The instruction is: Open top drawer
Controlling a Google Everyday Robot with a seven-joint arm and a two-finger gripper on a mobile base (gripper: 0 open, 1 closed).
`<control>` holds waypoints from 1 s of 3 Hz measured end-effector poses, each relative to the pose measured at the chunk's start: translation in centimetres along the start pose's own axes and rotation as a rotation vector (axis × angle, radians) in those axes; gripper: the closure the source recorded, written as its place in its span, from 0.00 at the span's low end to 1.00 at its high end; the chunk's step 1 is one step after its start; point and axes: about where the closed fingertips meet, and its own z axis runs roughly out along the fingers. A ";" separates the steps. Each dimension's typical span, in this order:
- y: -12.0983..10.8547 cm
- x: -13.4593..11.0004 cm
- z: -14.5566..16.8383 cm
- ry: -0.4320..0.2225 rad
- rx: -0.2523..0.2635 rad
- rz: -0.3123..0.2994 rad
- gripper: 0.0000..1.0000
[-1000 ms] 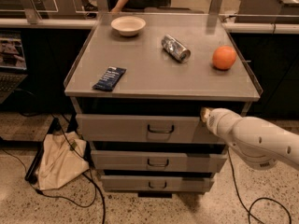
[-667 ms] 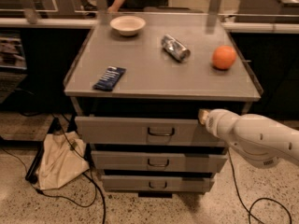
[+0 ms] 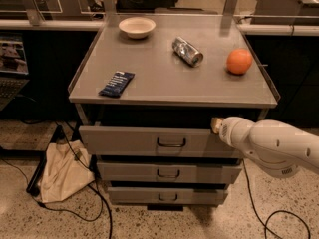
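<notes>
A pale cloth bag (image 3: 62,172) lies slumped on the speckled floor at the far left, with a dark cable (image 3: 82,210) trailing past it. On the grey bench (image 3: 164,81) a blue packet (image 3: 117,83) lies flat near the front left corner; a cream bowl (image 3: 137,27) sits upright at the back, left of centre. Directly under the bench top is the top drawer (image 3: 124,141), the widest of three grey fronts; a dark gap shows between its upper edge and the bench top, and its left end reaches further out than the two fronts beneath. Its dark loop handle (image 3: 171,143) sits at the middle of the front, untouched; the middle drawer (image 3: 129,172) and bottom drawer (image 3: 134,195) are stacked below, each with a smaller handle. A silver can (image 3: 188,51) lies on its side right of centre on the bench, well apart from the bowl; an orange (image 3: 239,61) rests near the right edge. The tool (image 3: 217,125) is at the top drawer's upper right corner, just under the bench lip, well to the right of the handle; it is closed, but I cannot tell whether it touches the front. The white arm (image 3: 274,146) reaches in from the right, across the drawers' right ends.
</notes>
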 end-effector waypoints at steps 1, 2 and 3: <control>-0.5 0.5 -0.5 0.034 0.008 0.005 1.00; -3.6 1.3 -1.8 0.088 0.051 0.007 1.00; -3.6 1.8 -1.7 0.100 0.048 0.008 1.00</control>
